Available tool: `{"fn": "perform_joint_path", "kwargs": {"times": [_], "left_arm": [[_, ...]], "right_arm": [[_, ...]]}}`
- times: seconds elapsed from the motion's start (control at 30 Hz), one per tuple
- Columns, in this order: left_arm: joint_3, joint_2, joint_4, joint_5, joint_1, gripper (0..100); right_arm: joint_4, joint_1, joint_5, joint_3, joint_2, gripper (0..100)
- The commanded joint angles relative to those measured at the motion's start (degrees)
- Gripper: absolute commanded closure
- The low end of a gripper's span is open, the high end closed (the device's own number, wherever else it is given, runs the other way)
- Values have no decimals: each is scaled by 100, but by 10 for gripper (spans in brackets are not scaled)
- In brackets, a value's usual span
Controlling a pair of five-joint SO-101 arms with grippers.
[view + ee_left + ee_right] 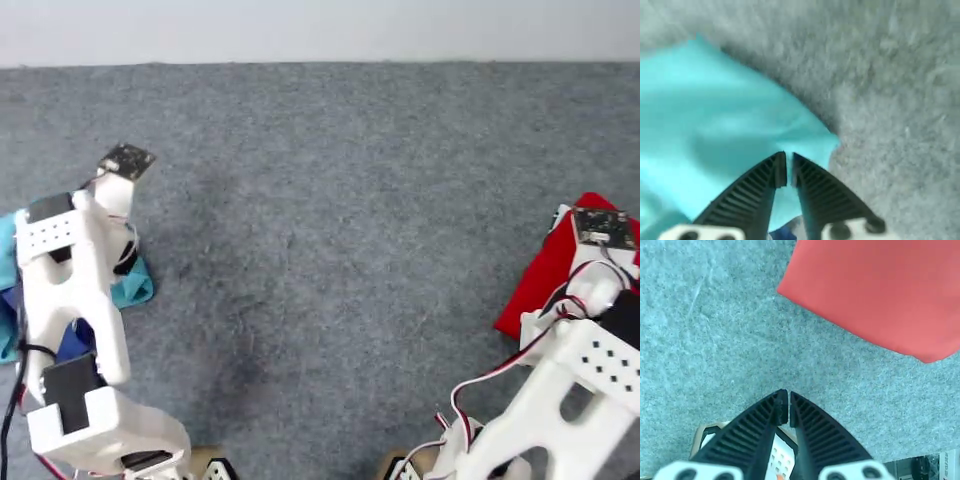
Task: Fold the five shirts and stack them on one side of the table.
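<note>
Left arm (75, 290) hides much of the turquoise shirt (137, 289).

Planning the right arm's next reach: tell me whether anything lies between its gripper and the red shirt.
Nothing visible does. In the right wrist view, bare grey mat is all that separates the right gripper from the red shirt.

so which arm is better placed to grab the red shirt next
Right, probably: the right gripper hangs just short of the red shirt, while the left gripper sits over the teal shirt on the opposite side.
</note>
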Motion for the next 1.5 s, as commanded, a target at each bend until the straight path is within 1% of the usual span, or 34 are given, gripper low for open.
{"fn": "perform_joint_path", "kwargs": {"times": [0.0, 0.07, 0.13, 0.27, 0.33, 0.43, 0.5, 0.63, 0.73, 0.83, 0.93, 1.0, 1.1, 1.17, 1.33, 1.47], "left_arm": [[-716, -404, 105, 615, 53, 988], [-1015, -642, 114, 879, 62, 988], [-1156, -844, 299, 862, 141, 988], [-1068, -905, 1345, -211, 246, 985], [-945, -712, 1600, -563, 246, 976], [-848, -299, 1609, -615, 141, 904], [-848, 0, 1380, -607, 70, 861], [-848, 536, 923, -475, -70, 808], [-848, 941, 765, -475, -79, 794], [-848, 1345, 484, -448, -62, 794], [-848, 1662, 70, -114, -79, 801], [-884, 1723, 18, -53, -62, 858], [-1095, 1723, 18, -70, -26, 995], [-1253, 1723, 44, -44, -53, 986], [-2211, 1723, 668, -35, -237, 988], [-3319, 1547, 1178, 404, -273, 988]], "right_arm": [[215, -31, 18, -18, -119, 990], [215, -31, 18, -18, -127, 990], [215, -31, 18, -26, -127, 990], [224, -31, 26, -53, -127, 990], [224, -31, 26, -53, -127, 990], [215, -48, 26, -53, -127, 990], [215, -48, 35, -53, -127, 990], [215, -48, 35, -53, -127, 990], [215, -48, 44, -53, -127, 990], [215, -57, 44, -53, -127, 990], [215, -57, 44, -53, -127, 990], [215, -57, 44, -53, -127, 990], [215, -57, 44, -53, -127, 990], [215, -57, 44, -53, -127, 990], [215, -57, 44, -62, -127, 990], [215, -57, 44, -62, -127, 990]]}}
